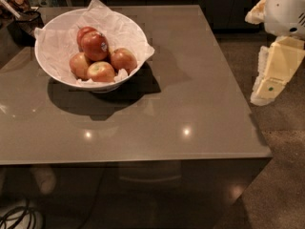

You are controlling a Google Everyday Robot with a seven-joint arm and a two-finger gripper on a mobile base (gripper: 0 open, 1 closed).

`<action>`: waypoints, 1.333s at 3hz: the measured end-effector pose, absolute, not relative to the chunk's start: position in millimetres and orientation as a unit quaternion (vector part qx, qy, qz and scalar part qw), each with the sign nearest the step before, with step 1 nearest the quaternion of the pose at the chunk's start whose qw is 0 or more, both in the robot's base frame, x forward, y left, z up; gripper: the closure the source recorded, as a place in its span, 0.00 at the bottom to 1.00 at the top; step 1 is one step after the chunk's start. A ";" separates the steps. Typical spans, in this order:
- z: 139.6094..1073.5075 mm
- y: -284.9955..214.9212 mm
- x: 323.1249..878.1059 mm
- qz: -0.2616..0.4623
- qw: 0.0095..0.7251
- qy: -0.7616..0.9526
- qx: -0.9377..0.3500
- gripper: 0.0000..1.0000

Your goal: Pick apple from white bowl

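Across the table (167,104) from the hand (266,88) sits the apple (95,46).

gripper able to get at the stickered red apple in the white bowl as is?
Probably yes. The apple sits topmost in the white bowl, uncovered. The gripper hangs beyond the table edge, with nothing standing between them.

My gripper (270,82) hangs beside the table's (190,109) right side, well apart from the white bowl (50,63). My arm (286,8) above it is cut off by the right edge. The apple (94,46) hides most of a red apple (83,31) behind it, and its sticker (104,46) is too small to read. Dark things (21,15) at the top left corner are cut off and too dim to name.
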State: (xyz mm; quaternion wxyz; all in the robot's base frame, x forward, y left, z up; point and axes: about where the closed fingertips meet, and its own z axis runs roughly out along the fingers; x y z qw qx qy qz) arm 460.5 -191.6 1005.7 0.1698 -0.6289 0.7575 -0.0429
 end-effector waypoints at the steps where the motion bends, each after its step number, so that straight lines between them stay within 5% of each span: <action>1: 1007.8 -157.0 482.0 -0.038 0.182 0.744 -0.642 0.00; 4: 1027.6 -83.1 521.9 -0.056 0.209 0.698 -0.682 0.00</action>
